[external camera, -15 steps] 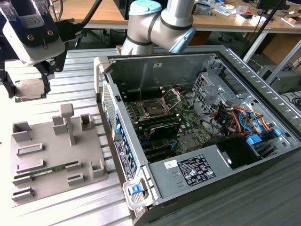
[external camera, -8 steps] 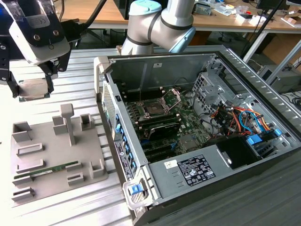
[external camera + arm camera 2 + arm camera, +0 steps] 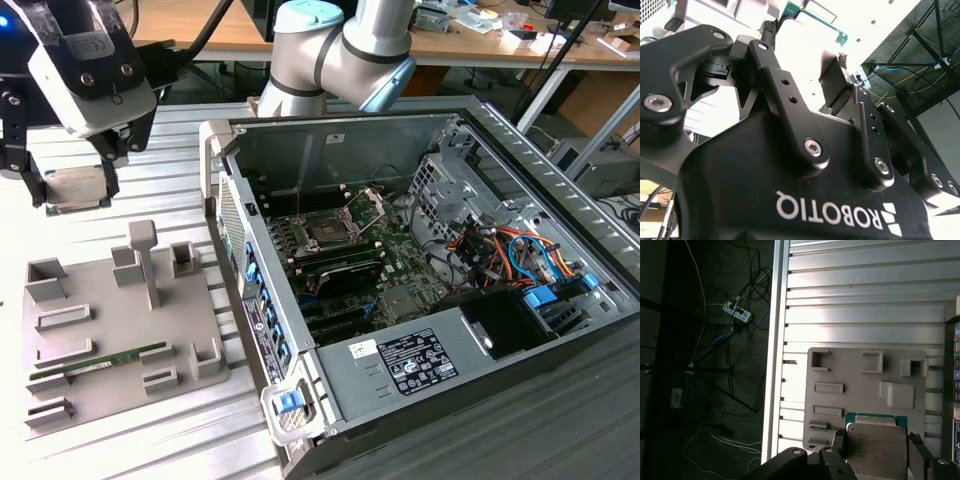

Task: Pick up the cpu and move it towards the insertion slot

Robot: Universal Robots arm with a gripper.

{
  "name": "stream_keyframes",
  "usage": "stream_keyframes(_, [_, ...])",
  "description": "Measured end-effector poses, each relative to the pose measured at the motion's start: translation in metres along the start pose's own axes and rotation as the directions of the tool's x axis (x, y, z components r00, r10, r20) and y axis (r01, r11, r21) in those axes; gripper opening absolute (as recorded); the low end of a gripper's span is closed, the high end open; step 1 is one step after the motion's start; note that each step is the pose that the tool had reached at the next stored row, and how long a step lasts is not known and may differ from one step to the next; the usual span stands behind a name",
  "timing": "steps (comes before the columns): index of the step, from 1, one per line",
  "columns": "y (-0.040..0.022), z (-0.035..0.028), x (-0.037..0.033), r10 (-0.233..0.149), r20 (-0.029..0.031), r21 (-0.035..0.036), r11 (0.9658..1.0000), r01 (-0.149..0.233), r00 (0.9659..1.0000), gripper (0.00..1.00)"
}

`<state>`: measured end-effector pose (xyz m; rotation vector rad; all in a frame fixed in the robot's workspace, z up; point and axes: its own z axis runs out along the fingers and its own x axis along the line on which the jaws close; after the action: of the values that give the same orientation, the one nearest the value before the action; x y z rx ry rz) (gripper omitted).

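Observation:
In the exterior view the cpu [image 3: 72, 186], a flat square with a silvery lid, hangs in the air at the far left, above the back of a grey fixture plate [image 3: 100, 310]. My gripper [image 3: 75, 193] is shut on it, one finger on each side. The first wrist view shows the cpu [image 3: 875, 449] with a thin green edge between the dark fingers [image 3: 838, 441], over the plate [image 3: 860, 390]. In the second wrist view its green edge [image 3: 812, 16] sits between the fingertips [image 3: 771, 26]. The insertion slot [image 3: 328, 232], a dark square in a silver frame with its bracket raised, lies inside the open computer case, well to the exterior view's right.
The open case [image 3: 430, 260] has a tall near wall [image 3: 262, 320] between the plate and the motherboard. A green memory stick [image 3: 110, 358] lies on the plate, beside an upright grey post [image 3: 146, 262]. Cables and a drive cage crowd the case's right side. The arm [image 3: 340, 50] reaches over from behind.

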<state>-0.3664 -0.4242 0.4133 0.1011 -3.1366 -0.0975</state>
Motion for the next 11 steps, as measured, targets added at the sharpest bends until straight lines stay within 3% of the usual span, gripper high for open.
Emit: stream_keyframes(11, [-0.0003, -0.0001, -0.0048, 0.000, -0.0001, 0.0001, 1.0000, 0.000, 1.0000, 0.55])
